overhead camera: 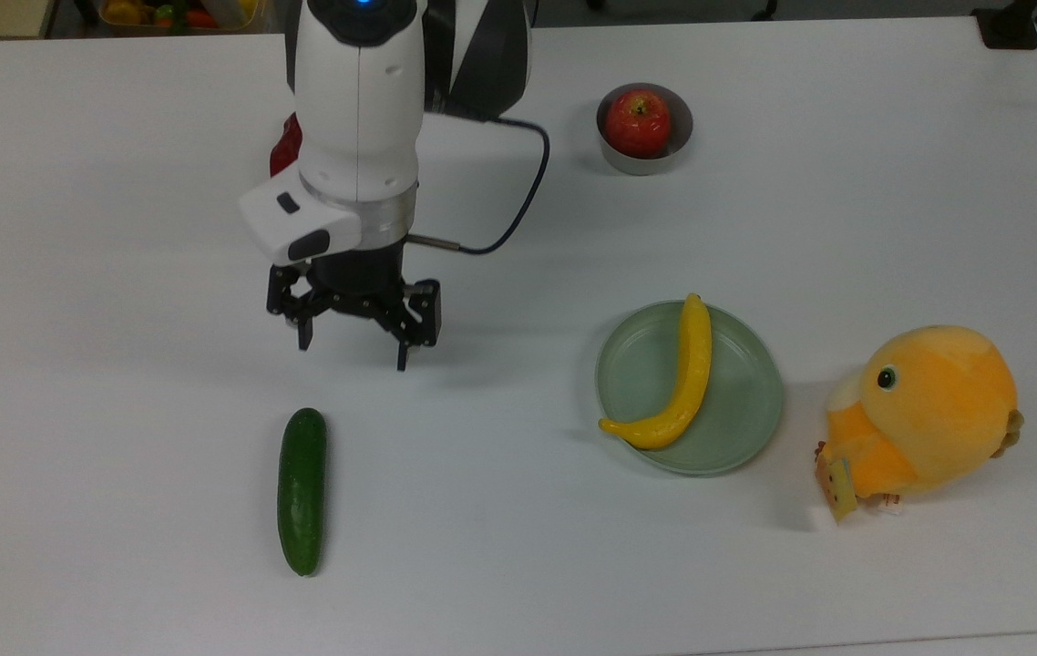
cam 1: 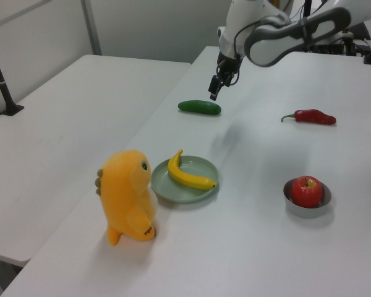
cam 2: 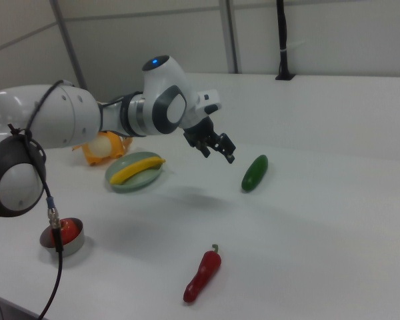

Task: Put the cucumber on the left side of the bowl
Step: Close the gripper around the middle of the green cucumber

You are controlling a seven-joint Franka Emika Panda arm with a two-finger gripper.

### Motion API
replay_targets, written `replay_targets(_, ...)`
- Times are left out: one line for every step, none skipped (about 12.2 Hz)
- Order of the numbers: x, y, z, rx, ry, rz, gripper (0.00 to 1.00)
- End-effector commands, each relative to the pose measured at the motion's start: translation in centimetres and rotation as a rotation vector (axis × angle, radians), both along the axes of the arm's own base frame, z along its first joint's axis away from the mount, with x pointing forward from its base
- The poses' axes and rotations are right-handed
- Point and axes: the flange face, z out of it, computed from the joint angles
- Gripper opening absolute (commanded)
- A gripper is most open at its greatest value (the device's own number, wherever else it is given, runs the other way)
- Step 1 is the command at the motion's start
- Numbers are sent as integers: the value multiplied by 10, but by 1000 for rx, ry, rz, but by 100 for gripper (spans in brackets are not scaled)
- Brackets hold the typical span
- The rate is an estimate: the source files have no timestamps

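Observation:
The dark green cucumber (overhead camera: 302,491) (cam 1: 200,107) (cam 2: 255,172) lies flat on the white table, lengthwise toward the top view's bottom edge. My gripper (overhead camera: 353,356) (cam 1: 214,93) (cam 2: 219,153) hangs open above the table, a short way above and to the right of the cucumber in the top view, holding nothing. The small grey metal bowl (overhead camera: 678,146) (cam 1: 292,202) (cam 2: 77,244) sits far off at the top view's upper right with a red apple (overhead camera: 638,123) inside it.
A pale green plate (overhead camera: 737,401) carries a banana (overhead camera: 681,383). An orange plush toy (overhead camera: 929,415) stands at the top view's right. A red chili pepper (cam 1: 311,116) (cam 2: 203,275) lies partly behind my arm in the top view. A second table (cam 1: 62,117) adjoins in the left view.

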Motion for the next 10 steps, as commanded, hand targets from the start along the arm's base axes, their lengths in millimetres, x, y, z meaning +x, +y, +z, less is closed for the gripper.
replay_targets(33, -13, -13, -11, -75, -62, 100)
replay_targets(41, -15, -19, -24, -80, -60, 100)
replay_targets(47, -18, -25, -45, -87, -53, 100)
replay_targets(50, -17, -29, -59, -101, -40, 100)
replay_targets(56, -16, -48, -64, -119, -28, 100)
replay_targets(61, -17, -52, -68, -136, -25, 100)
replay_targets(65, -27, -54, -81, -144, -37, 100)
replay_targets(67, -31, -59, -85, -144, -40, 100)
replay_targets(68, -36, -62, -93, -141, -43, 100)
replay_targets(67, -39, -62, -102, -141, -41, 100)
